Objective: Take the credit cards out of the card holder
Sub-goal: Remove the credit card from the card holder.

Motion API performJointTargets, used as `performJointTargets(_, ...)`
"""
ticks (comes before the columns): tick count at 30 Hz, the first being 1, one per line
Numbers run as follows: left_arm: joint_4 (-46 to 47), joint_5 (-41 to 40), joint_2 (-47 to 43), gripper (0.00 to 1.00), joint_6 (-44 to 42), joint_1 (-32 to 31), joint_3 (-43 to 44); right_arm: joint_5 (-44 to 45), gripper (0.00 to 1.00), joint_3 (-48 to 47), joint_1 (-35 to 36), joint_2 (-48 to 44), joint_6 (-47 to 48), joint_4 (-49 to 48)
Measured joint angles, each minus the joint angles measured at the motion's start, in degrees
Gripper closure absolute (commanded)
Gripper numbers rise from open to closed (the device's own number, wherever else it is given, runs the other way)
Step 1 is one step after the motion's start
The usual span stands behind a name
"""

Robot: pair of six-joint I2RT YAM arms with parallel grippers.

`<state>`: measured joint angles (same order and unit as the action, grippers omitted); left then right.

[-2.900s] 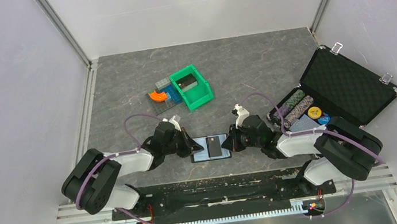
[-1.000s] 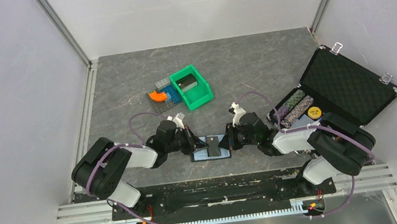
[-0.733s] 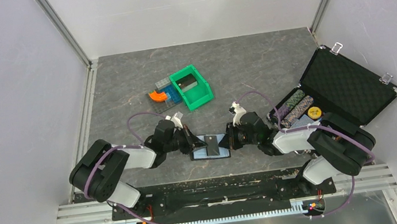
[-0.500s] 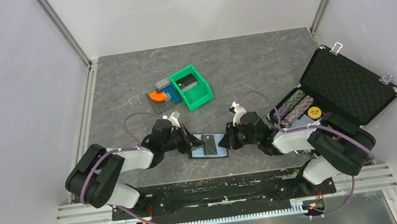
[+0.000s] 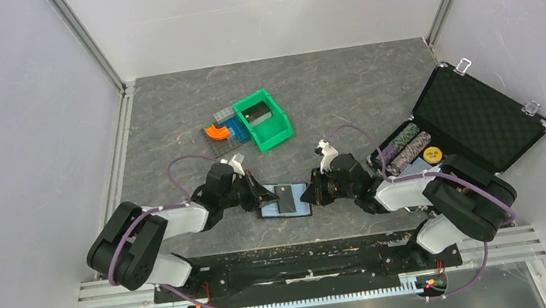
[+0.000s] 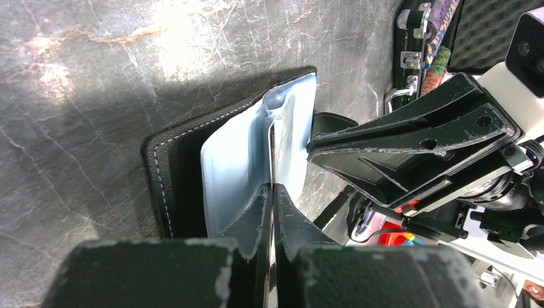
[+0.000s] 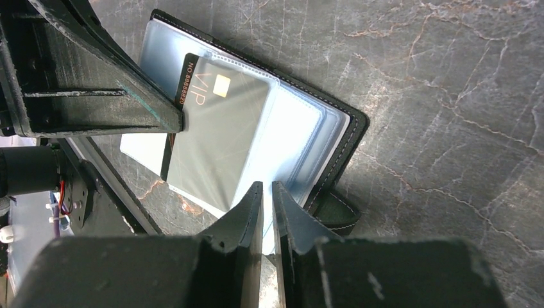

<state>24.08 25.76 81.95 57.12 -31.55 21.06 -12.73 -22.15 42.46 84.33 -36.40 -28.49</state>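
Note:
The card holder (image 5: 294, 208) lies open on the table between my two arms, its clear blue-grey sleeves (image 7: 292, 138) fanned up from the black stitched cover (image 6: 168, 183). A black credit card (image 7: 218, 125) marked VIP sticks partway out of one sleeve. My left gripper (image 5: 263, 196) is shut on that card's outer edge, which the left wrist view shows edge-on as a thin line (image 6: 271, 151). My right gripper (image 7: 267, 190) is shut on a sleeve at the holder's opposite side. No other card shows.
A green bin (image 5: 265, 119) with coloured blocks (image 5: 221, 131) beside it stands behind the left arm. At the right, the large black foam-lined case (image 5: 476, 115) lies open with poker chips (image 5: 411, 148) in it, close behind the right arm.
My left gripper has drawn back a little to the left and slightly away with the card pinched. The holder has tilted a little; the right arm has barely moved.

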Motion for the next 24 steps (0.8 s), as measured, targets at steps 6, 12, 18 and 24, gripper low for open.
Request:
performJointTargets(6, 0.17, 1.07, 0.0, 0.98, -1.64, 0.13, 0.0, -0.11, 0.87, 0.0, 0.0, 0.0, 0.04, -0.02)
performJointTargets(12, 1.75, 2.49, 0.61, 0.97, -1.79, 0.35, 0.0, -0.33, 0.87, 0.0, -0.07, 0.0, 0.07, -0.09)
performJointTargets(18, 2.38, 3.32, 1.62, 0.98, -1.99, 0.35, 0.0, -0.42, 0.87, 0.0, -0.15, 0.0, 0.24, 0.04)
performJointTargets(24, 2.62, 3.34, 1.88, 0.98, -1.99, 0.52, 0.0, -0.42, 0.87, 0.0, -0.15, 0.0, 0.26, 0.04)
